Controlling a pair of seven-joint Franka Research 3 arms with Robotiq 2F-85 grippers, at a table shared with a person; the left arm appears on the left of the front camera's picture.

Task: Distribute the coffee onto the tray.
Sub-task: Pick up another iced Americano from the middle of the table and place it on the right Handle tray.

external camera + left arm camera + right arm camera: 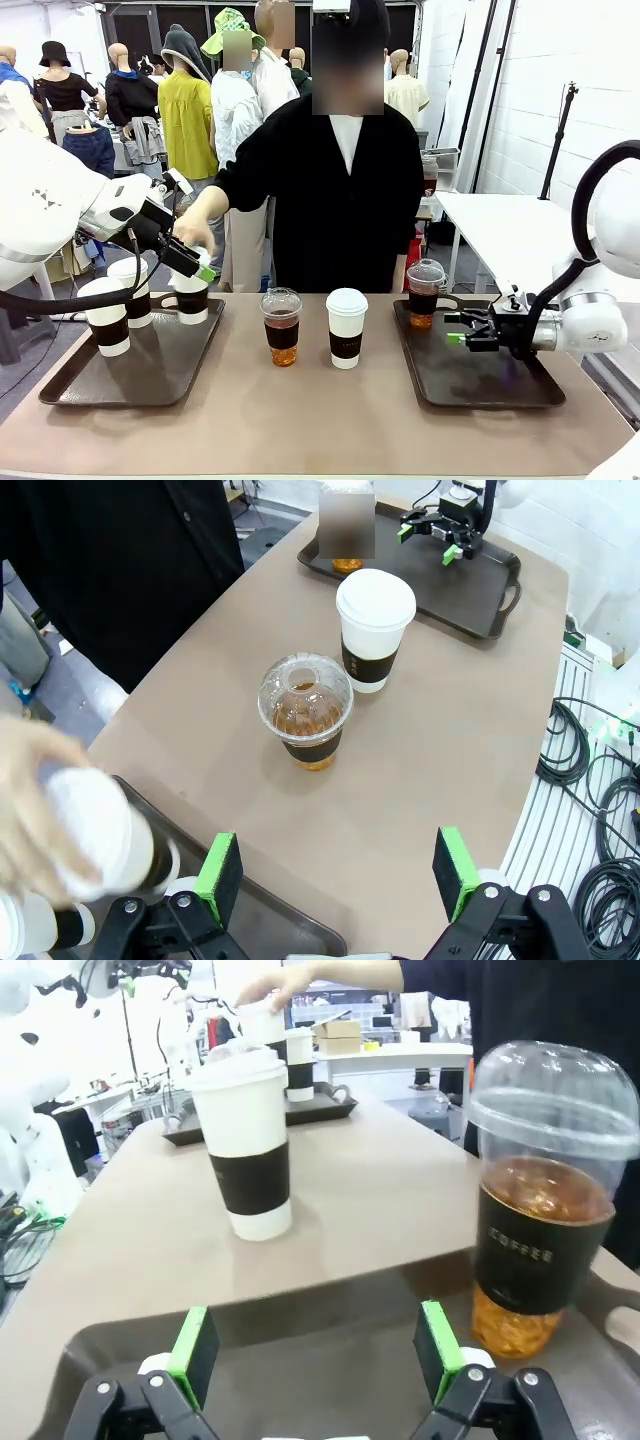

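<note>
Found the left claw (337,875) with its green pads wide apart and nothing between them, hanging above the far right corner of the dark brown plastic tray (150,372) at the left end of the tan counter (320,425). Saw just beside it a person's hand (197,232) closed over the top of a white paper cup with a dark brown sleeve (190,298), which stood on that corner of the tray. Counted two more lidded cups with the same sleeves on this tray: a second white cup (106,318) at the near left and a third white cup (133,293) just behind it.

Found the right claw (453,328) likewise spread and empty, low over the second dark brown tray (500,388) at the right end, fingers pointed toward the counter's middle. Noted a clear dome-lidded plastic cup of brown drink (424,295) on that tray's far left corner, near the claw's tips but apart from them. Read "COFFEE" in pale letters on its dark sleeve in the right wrist view.

Spotted, on the bare counter between the trays, another clear dome-lidded cup (282,330) of brown drink with a dark sleeve. Saw just to its right a fourth white paper cup (347,330) with white lid and dark band, the two close but not touching. Could make out no print on the white cups' sleeves.
</note>
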